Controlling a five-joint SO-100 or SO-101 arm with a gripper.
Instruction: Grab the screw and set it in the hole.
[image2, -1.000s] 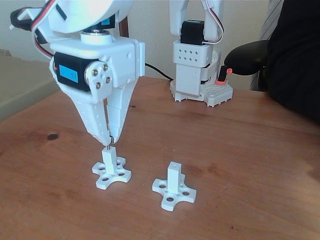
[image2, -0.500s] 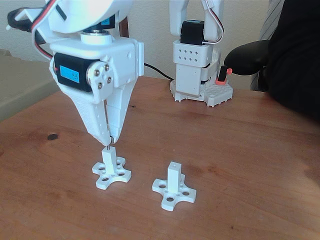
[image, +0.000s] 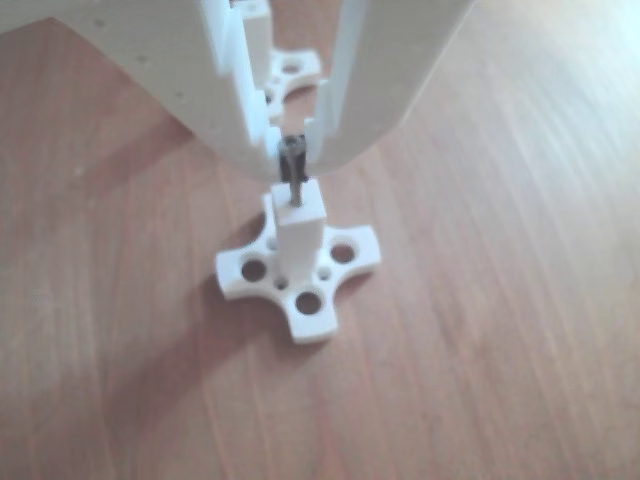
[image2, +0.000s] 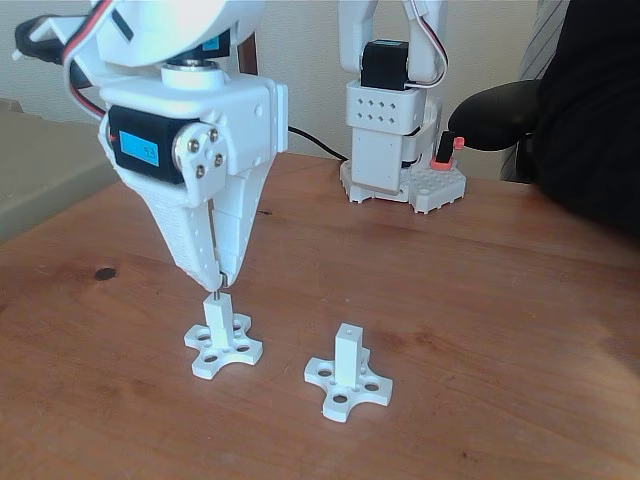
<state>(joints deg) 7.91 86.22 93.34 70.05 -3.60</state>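
My white gripper (image2: 219, 283) points straight down over the left white post (image2: 216, 318) on its cross-shaped base (image2: 223, 350). It is shut on the thin grey screw (image: 292, 175), which hangs upright between the fingertips. In the other view the screw's tip meets the hole (image: 296, 203) in the post's end face (image: 300, 205). A short stretch of the screw (image2: 216, 293) shows between gripper and post in the fixed view. A second alike post (image2: 347, 356) stands to the right, with its own small hole on top.
The wooden table (image2: 480, 300) carries another white arm base (image2: 395, 150) at the back, with a red-tipped part (image2: 443, 152) beside it. A person's dark sleeve (image2: 560, 110) reaches in at the right. A dark knot (image2: 104, 273) marks the wood at left.
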